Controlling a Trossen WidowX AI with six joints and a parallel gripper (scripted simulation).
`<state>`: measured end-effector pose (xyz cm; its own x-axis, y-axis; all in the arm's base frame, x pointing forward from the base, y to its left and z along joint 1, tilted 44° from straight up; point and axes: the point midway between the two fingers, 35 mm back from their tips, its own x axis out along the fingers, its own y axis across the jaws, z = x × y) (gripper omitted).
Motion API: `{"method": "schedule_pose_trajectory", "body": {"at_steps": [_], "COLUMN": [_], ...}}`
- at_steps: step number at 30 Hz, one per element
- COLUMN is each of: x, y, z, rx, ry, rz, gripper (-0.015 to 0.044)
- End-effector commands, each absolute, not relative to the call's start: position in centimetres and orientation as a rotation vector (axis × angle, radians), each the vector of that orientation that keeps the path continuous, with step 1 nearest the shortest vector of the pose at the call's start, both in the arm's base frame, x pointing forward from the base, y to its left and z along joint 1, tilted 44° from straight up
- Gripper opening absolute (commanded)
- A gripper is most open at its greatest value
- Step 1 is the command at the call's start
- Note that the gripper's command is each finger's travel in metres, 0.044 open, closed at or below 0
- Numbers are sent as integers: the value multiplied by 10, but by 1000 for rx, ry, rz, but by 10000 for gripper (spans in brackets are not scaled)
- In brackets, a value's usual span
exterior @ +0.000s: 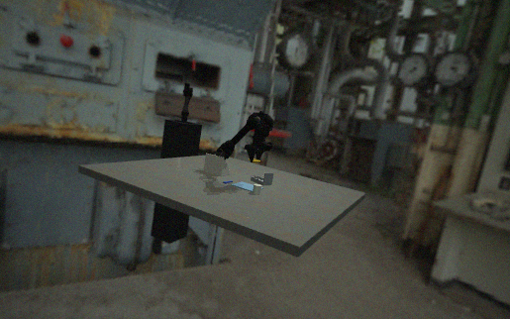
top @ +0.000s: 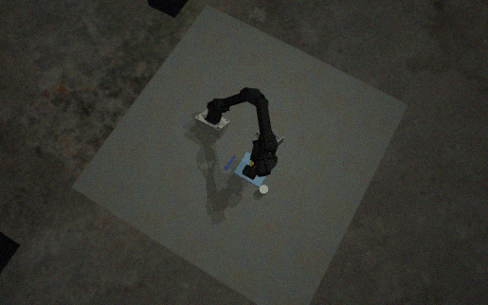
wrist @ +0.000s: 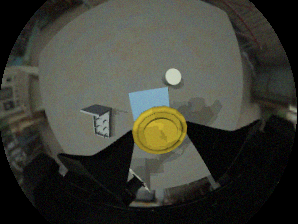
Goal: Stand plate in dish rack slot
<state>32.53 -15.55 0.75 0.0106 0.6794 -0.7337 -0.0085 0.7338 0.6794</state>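
Observation:
The yellow plate is round with a raised rim. My gripper is shut on it, one finger at each side of the rim. In the exterior view the plate is high above the table and roughly level. The grey dish rack stands on the table, to the left of the plate in the wrist view, with its slots showing. In the top view the arm hides much of the rack.
A light blue square mat lies below the plate. A whitish cylinder stands near its corner. A small blue utensil lies beside the mat, on the side away from the rack.

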Motion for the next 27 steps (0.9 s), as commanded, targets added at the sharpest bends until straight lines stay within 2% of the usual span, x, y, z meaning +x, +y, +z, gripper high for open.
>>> {"method": "schedule_pose_trajectory", "body": {"at_steps": [1, 8, 27], "x": [325, 325, 304], "y": [-166, -168, -110], "z": [16, 26, 104], "rx": [576, 593, 1076], "ry": [1481, 1489, 1646], "rz": [591, 574, 43], "gripper": [0, 0, 0]}}
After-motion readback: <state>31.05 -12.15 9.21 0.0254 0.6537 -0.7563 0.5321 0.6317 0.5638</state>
